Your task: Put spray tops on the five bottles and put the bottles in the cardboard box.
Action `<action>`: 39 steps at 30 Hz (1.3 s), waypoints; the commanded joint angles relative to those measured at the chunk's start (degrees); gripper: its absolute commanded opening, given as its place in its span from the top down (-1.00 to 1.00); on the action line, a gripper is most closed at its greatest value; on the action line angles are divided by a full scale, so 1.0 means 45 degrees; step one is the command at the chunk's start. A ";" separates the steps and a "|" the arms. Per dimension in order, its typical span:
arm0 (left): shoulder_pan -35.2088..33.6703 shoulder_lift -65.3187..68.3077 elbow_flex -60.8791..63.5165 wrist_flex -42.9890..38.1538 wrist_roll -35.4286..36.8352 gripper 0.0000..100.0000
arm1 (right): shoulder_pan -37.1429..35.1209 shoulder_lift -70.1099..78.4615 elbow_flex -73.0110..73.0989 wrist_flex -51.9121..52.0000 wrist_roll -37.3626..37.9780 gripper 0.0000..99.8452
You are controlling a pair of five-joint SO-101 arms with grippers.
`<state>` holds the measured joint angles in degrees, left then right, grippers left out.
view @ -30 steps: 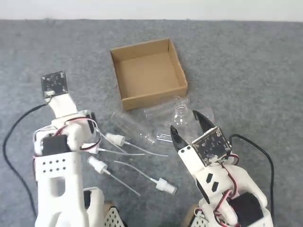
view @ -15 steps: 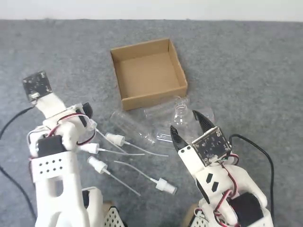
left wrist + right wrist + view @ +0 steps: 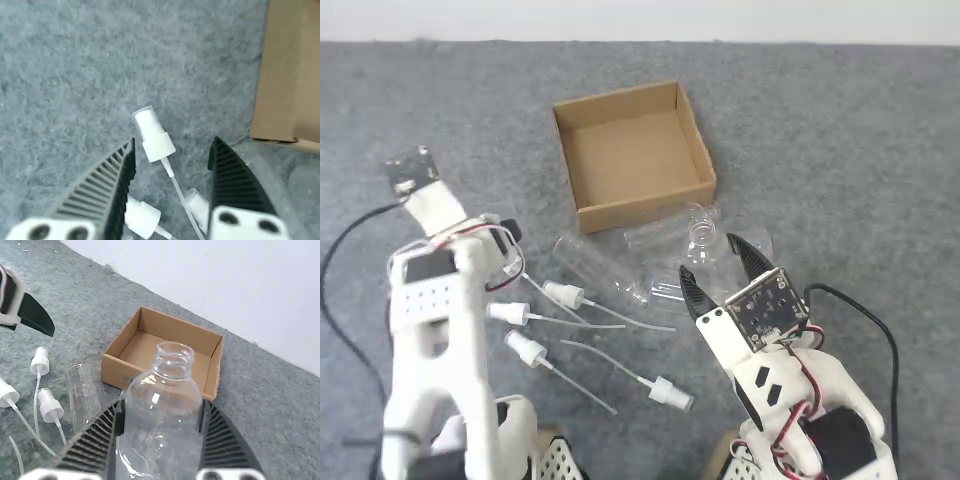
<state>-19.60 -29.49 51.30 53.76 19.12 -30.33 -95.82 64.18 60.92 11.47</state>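
Over spray top [image 3: 154, 137], open left jaws

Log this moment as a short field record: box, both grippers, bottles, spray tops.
cardboard box: empty
left gripper: open, jaws either side of a spray top lying on the carpet
right gripper: jaws closed on a clear bottle, nothing on its neck
other bottles: lying beside the cardboard box, uncapped, count unclear
loose spray tops: at least four on the carpet
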 commanded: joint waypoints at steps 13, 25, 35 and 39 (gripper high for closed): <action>-0.0059 0.4278 -0.2725 0.0156 0.0156 0.56 | 0.0147 -0.0029 0.0039 -0.0342 -0.0020 0.85; -0.0039 0.5998 -0.3350 -0.0098 0.0156 0.56 | 0.0147 -0.0029 0.0039 -0.0342 -0.0020 0.85; -0.0039 0.8322 -0.5167 0.0625 0.0156 0.68 | 0.0147 -0.0029 0.0039 -0.0342 -0.0020 0.85; -0.0039 0.8498 -0.5421 0.0879 0.0098 0.89 | 0.0147 -0.0029 0.0039 -0.0342 -0.0020 0.85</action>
<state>-19.60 8.66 30.81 56.40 19.38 -30.33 -95.82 64.18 60.92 11.47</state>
